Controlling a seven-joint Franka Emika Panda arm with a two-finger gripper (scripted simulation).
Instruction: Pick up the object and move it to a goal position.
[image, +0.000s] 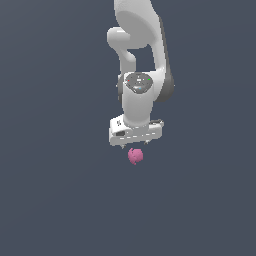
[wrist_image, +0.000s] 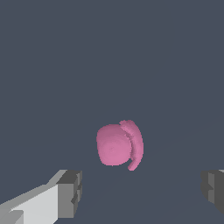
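The object (image: 135, 156) is a small pink-magenta lumpy blob on the dark grey floor, just below the white gripper head in the exterior view. In the wrist view the object (wrist_image: 119, 145) lies ahead of and between the two fingers, apart from both. My gripper (image: 135, 145) hangs straight above it, open and empty; its fingertips are barely visible in the exterior view. In the wrist view the gripper (wrist_image: 142, 192) shows one grey-tipped finger (wrist_image: 70, 192) and the other finger (wrist_image: 214, 188) spread wide.
The dark grey floor (image: 55, 200) stretches flat all around. The white arm (image: 140, 55) rises above the gripper.
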